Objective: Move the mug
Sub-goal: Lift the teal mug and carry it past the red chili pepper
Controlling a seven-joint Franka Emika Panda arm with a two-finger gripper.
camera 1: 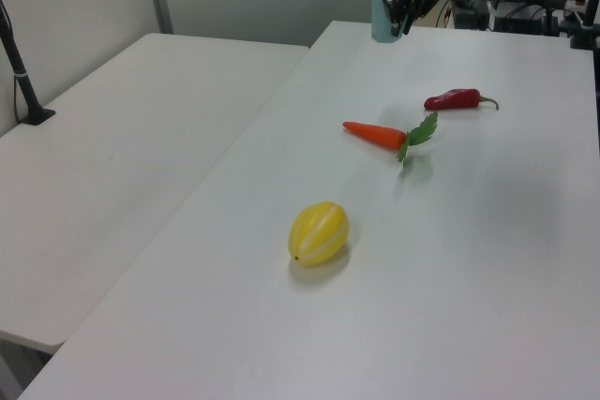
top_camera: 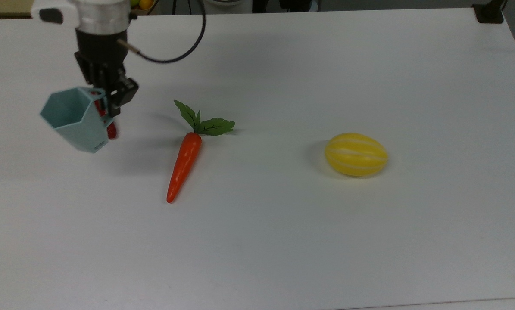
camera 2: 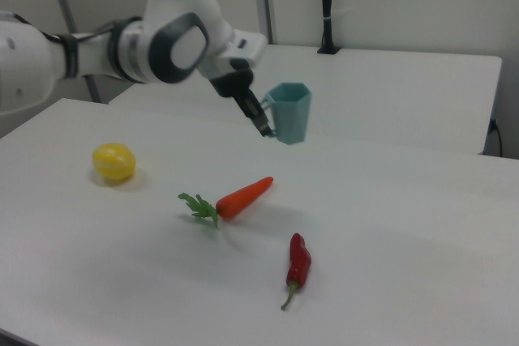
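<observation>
Hanging in the air above the counter (top_camera: 283, 237), the mug (top_camera: 77, 119) sits upright at the top view's left of the claw (top_camera: 106, 101), pinched by its handle.

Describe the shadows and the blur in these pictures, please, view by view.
Top view: soft shadow on the table below the raised mug, another left of the melon. Left view: the mug and the tool look smeared; faint shadow under the carrot. Right view: even light, weak shadow beside the chili.
</observation>
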